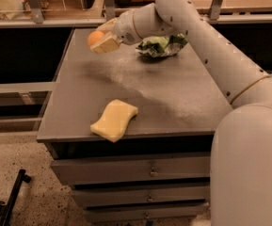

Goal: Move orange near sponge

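Observation:
The orange (95, 36) sits between the pale yellow pads of my gripper (100, 36), over the far left part of the grey table (173, 98). The gripper is shut on the orange, and only its left side shows. The arm reaches in from the right across the back of the table. The pale yellow wavy sponge (114, 120) lies flat at the table's front edge, left of centre, well in front of the gripper and apart from it.
A green-and-white wrinkly foil bag (161, 45) lies at the back of the table, just right of the gripper and under the arm. Drawers (149, 172) are below the tabletop. A shelf rail (41, 22) runs behind the table. A black bar (14, 197) lies on the floor at the lower left.

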